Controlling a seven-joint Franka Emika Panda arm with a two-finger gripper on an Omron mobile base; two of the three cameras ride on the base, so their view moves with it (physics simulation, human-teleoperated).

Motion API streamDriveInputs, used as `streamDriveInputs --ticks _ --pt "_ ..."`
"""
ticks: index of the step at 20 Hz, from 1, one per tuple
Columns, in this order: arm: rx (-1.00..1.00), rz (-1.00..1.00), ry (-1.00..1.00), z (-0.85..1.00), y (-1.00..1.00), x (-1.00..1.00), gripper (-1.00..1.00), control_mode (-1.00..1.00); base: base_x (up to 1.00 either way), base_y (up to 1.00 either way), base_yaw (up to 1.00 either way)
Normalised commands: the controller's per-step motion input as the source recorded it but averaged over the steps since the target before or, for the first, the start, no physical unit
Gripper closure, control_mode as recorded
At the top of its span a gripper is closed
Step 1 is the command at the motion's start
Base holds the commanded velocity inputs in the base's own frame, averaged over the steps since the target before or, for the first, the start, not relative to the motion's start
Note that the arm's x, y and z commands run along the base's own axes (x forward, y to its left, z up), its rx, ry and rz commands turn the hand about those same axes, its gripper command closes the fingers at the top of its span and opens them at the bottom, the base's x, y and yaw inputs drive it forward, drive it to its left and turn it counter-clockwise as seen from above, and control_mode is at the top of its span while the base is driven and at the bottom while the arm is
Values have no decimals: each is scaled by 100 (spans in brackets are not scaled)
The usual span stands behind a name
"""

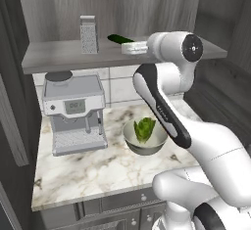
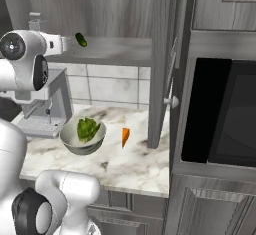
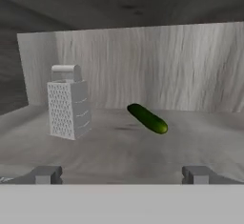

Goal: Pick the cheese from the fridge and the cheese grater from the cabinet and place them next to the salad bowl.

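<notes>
The claw (image 3: 121, 174) stands spread wide at the front edge of the cabinet (image 1: 54, 9) shelf, holding nothing and touching nothing. Ahead of it on the shelf, the cheese grater (image 3: 68, 103) stands upright to the left, with a green cucumber (image 3: 147, 118) lying near it to the right. Down on the marble bench (image 2: 130, 164), the orange cheese (image 2: 125, 136) lies just beside the salad bowl (image 2: 75, 141), which sits near a coffee machine (image 1: 74, 114).
</notes>
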Motion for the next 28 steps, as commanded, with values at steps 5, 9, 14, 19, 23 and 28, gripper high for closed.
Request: streamDriveInputs --ticks 5,9,14,19,23,28 --pt "2 13 -8 33 14 7 -100 -100 0 0 0" --pt "0 9 2 41 11 12 -100 -100 0 0 0" --pt "0 4 16 32 8 24 -100 -100 0 0 0" --pt "-1 3 23 9 12 5 -100 -100 0 0 0" --pt "0 3 9 -3 19 8 -100 -100 0 0 0" --pt "0 7 1 -14 20 1 -100 -100 0 0 0"
